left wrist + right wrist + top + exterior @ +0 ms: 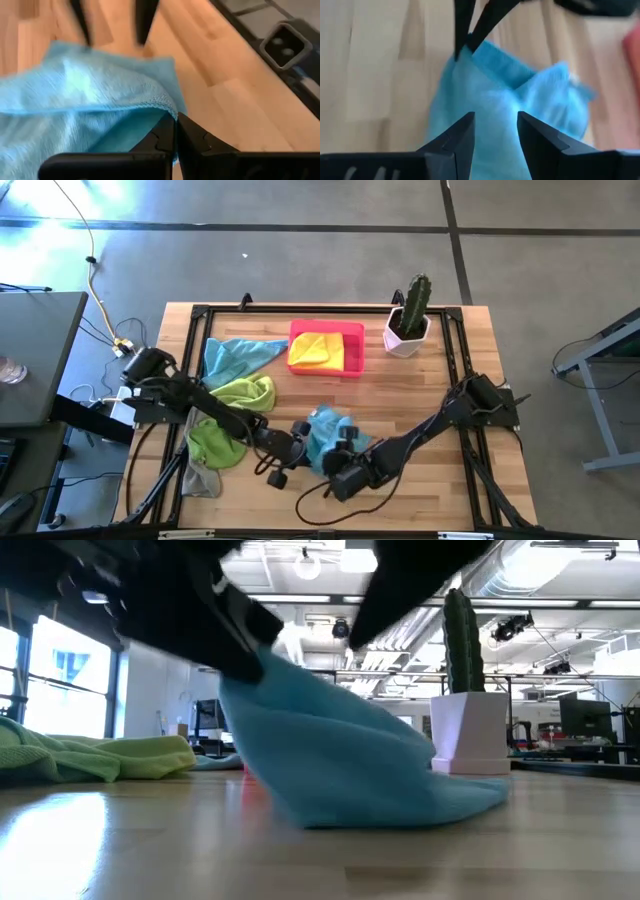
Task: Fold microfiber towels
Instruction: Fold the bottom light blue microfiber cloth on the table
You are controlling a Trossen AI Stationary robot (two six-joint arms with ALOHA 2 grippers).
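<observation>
A light blue towel (325,435) lies near the table's front middle, with one corner raised. My left gripper (175,120) comes in from the left and is shut on that corner. My right gripper (495,125) hovers open over the same towel from the right, its fingers standing either side of the cloth; I cannot tell whether they touch it. Further left lie a second light blue towel (238,355), two lime green towels (248,392) (213,444) and a grey one (200,480). A yellow towel (313,348) lies in the pink tray (355,352). My left gripper pinches the light blue towel's hemmed edge (165,106) at a corner between its two shut fingers, coming slanting down from the table's left. That corner (262,662) is lifted; the cloth drapes down from it like a tent, and its lower part (400,808) rests on the table.
A cactus in a white pot (408,320) stands at the back right. Bare wood (440,480) shows at the front right, beyond the right arm. A black frame (330,308) runs along the table's edges.
</observation>
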